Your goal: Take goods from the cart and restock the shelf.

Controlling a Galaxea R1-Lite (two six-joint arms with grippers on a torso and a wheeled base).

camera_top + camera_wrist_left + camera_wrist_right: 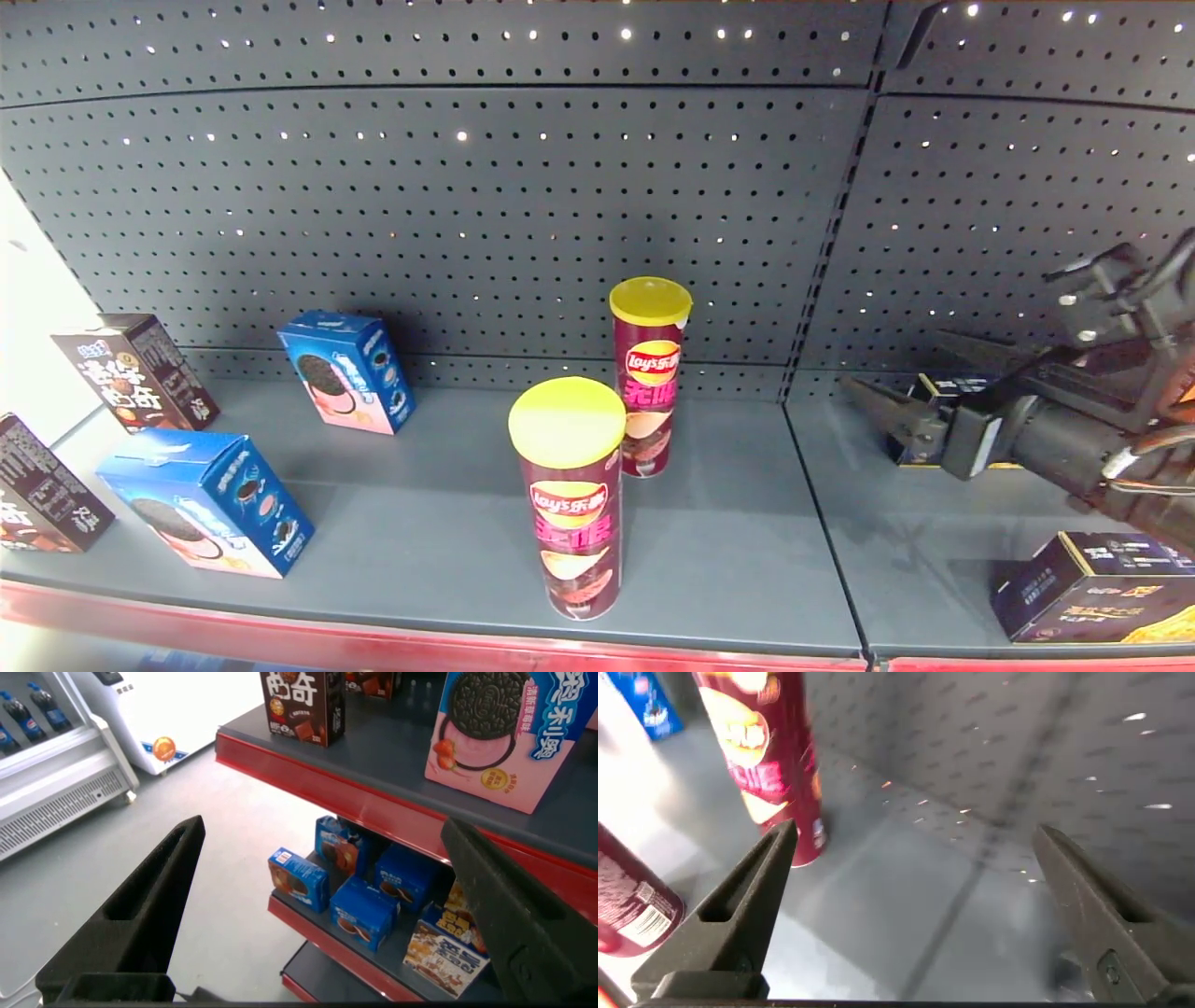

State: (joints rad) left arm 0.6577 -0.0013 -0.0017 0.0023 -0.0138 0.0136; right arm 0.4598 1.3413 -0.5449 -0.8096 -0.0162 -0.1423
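Two maroon chip cans with yellow lids stand upright on the grey shelf [738,551]: the rear can [650,373] near the pegboard, the front can [571,504] near the shelf's edge. My right gripper [892,359] hovers open over the right shelf section, to the right of both cans, holding nothing. The right wrist view has its fingers [738,915] spread, with the rear can [761,756] and front can [626,905] beyond them. My left gripper [322,859] is open and empty, out in front of the shelf's red edge, above the floor.
Blue cookie boxes [347,371] [210,501] and dark boxes [140,369] [42,495] stand on the shelf's left. A dark box [1092,588] lies front right, another [943,387] behind the right gripper. Lower shelf holds blue boxes [360,905]. A freezer [56,775] stands across the aisle.
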